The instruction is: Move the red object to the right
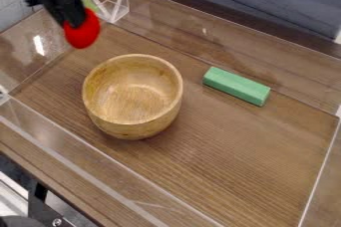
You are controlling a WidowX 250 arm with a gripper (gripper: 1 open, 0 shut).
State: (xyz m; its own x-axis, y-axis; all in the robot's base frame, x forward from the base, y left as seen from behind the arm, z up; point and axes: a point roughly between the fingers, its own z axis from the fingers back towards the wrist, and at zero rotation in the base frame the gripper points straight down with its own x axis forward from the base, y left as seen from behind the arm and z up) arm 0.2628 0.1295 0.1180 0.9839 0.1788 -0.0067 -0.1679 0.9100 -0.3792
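Observation:
The red object (83,33), a small rounded toy with a bit of green at its top, hangs in the air above the table's far left. My gripper (72,19) comes down on it from above, shut on its upper part, with the dark fingers (63,10) partly covering it. It sits up and to the left of the wooden bowl (132,95), clear of the bowl's rim.
A green rectangular block (237,86) lies to the right of the bowl. A small clear plastic stand (111,3) is at the back left, close behind the gripper. Low clear walls (200,201) edge the wooden table.

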